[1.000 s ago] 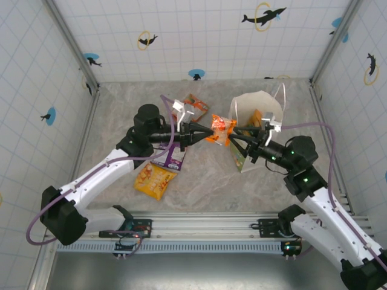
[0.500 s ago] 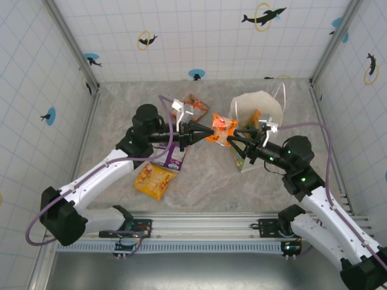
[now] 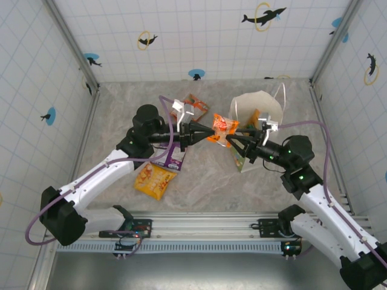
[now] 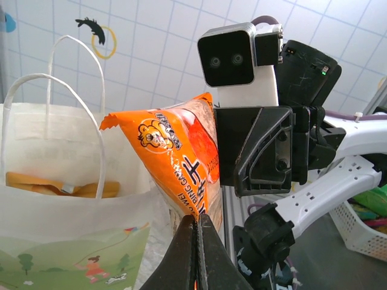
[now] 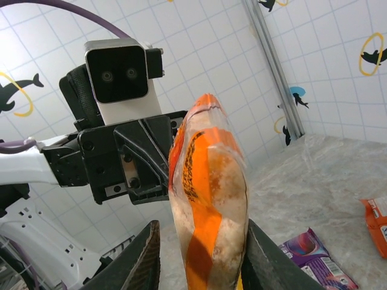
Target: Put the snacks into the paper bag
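Over the middle of the table, seen from above, the left pincer (image 3: 207, 133) is clamped tight on one edge of an orange packet (image 3: 222, 127). The packet is held in the air just left of the paper bag (image 3: 243, 107). The right pincer (image 3: 232, 139) meets the packet from the bag's side. A purple packet (image 3: 173, 158) lies under the left arm, a yellow-orange packet (image 3: 155, 180) nearer the bases, and an orange-white packet (image 3: 196, 109) farther back. Bare table (image 3: 205, 181) lies open between the arms.

At the left wrist, the fingers (image 4: 184, 254) are pressed together on the packet's bottom seam. The packet (image 4: 181, 160) stands nearly upright, its top corner across the bag's wall (image 4: 60, 181) beside the loop handles (image 4: 100, 151). The bag's mouth gapes, with something yellow inside.

At the right wrist, the fingers (image 5: 145, 260) straddle the packet (image 5: 208, 199). They stand narrow, with a sliver of gap on the view's left, so it is not clamped. The purple packet (image 5: 317, 260) lies on the table beyond.
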Controlling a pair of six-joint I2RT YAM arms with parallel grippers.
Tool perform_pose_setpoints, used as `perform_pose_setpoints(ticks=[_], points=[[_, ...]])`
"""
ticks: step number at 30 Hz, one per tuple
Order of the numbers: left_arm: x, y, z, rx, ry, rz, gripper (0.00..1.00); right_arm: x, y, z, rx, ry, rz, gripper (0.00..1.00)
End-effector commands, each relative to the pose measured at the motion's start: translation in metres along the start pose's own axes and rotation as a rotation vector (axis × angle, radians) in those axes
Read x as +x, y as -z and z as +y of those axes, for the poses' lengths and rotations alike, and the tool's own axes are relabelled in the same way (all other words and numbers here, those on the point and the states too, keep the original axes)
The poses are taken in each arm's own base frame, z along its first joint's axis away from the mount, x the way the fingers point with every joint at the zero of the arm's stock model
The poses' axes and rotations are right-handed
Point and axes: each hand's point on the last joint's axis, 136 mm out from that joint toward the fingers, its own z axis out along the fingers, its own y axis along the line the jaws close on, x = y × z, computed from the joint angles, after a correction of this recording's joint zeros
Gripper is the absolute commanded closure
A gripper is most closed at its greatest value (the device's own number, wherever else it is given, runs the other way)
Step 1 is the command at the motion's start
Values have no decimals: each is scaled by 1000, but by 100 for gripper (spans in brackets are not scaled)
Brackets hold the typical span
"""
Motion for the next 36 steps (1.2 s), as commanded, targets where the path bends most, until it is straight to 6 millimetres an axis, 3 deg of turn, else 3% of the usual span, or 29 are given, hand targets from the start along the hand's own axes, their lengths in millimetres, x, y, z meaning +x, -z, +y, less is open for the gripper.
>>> perform_pose_setpoints(ticks=[1, 10, 25, 30, 36], points=[[-9, 1, -7, 9, -52, -29, 99, -3, -1, 5, -34, 17, -25, 63], [-9, 0, -6, 4, -51, -29, 99, 0, -3, 1, -23, 16, -19, 69], [-5, 0, 5, -49, -41, -18, 93, -2, 1, -6, 31, 57, -31, 88], [-6, 0, 9, -74, -39, -22, 80, -6, 3, -8, 59, 71, -47, 89], [-6, 2, 17, -126, -28, -27, 55, -13, 6, -8, 83, 99, -64, 89]])
